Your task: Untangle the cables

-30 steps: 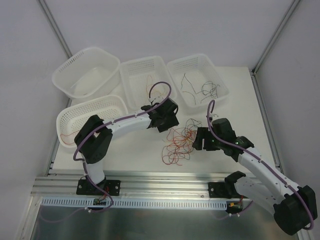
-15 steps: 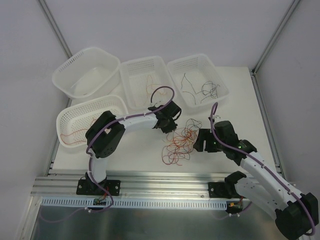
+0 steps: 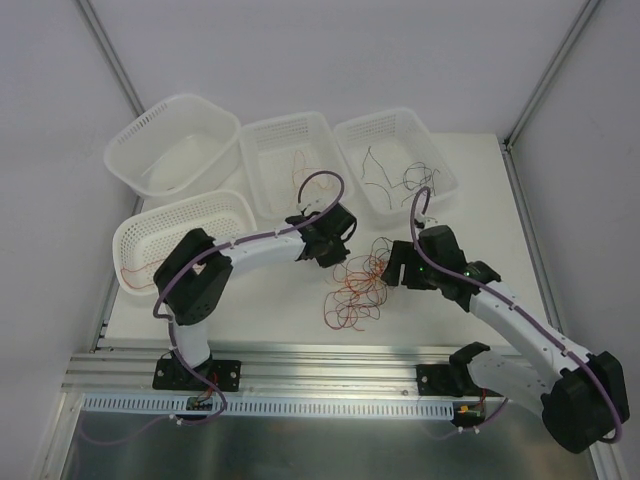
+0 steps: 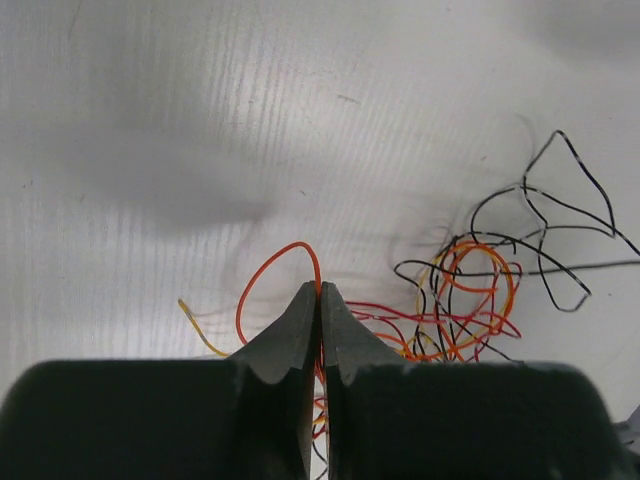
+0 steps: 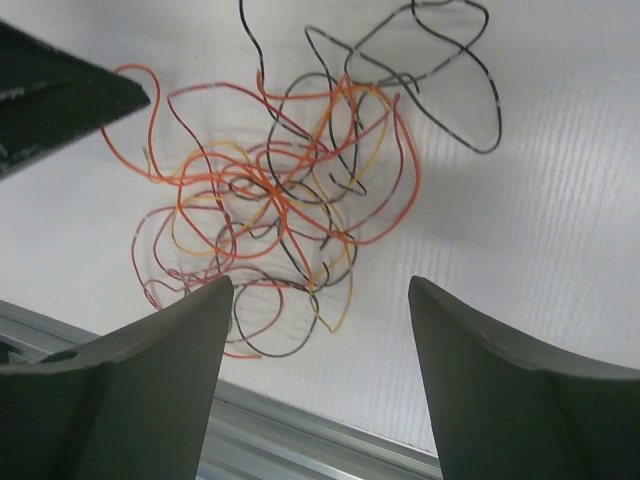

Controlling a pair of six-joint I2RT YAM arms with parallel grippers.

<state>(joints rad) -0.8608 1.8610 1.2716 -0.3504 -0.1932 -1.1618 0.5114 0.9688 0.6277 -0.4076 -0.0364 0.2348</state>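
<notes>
White tabletop [image 3: 280, 305] is carrying a tangled heap of hair-thin red, orange and black cables [image 3: 358, 283] near centre. Black left gripper [image 4: 320, 292] is pinching one orange wire loop [image 4: 297, 244] at the heap's left edge. Black right gripper [image 5: 320, 288] is hovering spread above. Next, probably: drawing that strand out slowly.

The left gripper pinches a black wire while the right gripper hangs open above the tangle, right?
No: the left wrist view shows the left gripper shut on an orange wire, not black. The right gripper does hang open above the tangle.
</notes>
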